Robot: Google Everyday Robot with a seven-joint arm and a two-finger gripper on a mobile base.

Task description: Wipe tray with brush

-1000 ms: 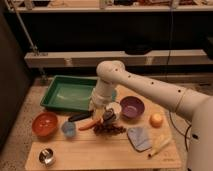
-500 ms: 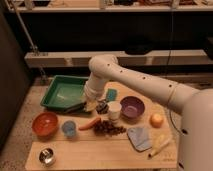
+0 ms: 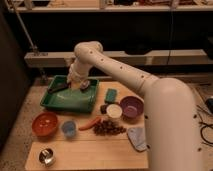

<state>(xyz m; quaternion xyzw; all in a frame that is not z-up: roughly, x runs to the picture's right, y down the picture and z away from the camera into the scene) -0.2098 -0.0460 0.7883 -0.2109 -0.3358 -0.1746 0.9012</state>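
The green tray [image 3: 70,102] sits far-left on the table [image 3: 90,150]. The black brush [image 3: 59,87] slants over its far-left part, clamped by the gripper [image 3: 79,84] just right. Wiping well likely needs light pressure and strokes inside the rim.

Wooden table [image 3: 95,150] is pretty packed: green tray [image 3: 70,101] back left, orange bowl [image 3: 45,124], blue cup [image 3: 68,128], carrot [image 3: 90,123], purple bowl [image 3: 131,106], green sponge [image 3: 111,95], grey cloth [image 3: 136,137], metal cup [image 3: 46,156]. The gripper [image 3: 80,83] hangs over the tray.

With the gripper [image 3: 80,83] over the tray's [image 3: 67,107] far half, its near floor lies open.
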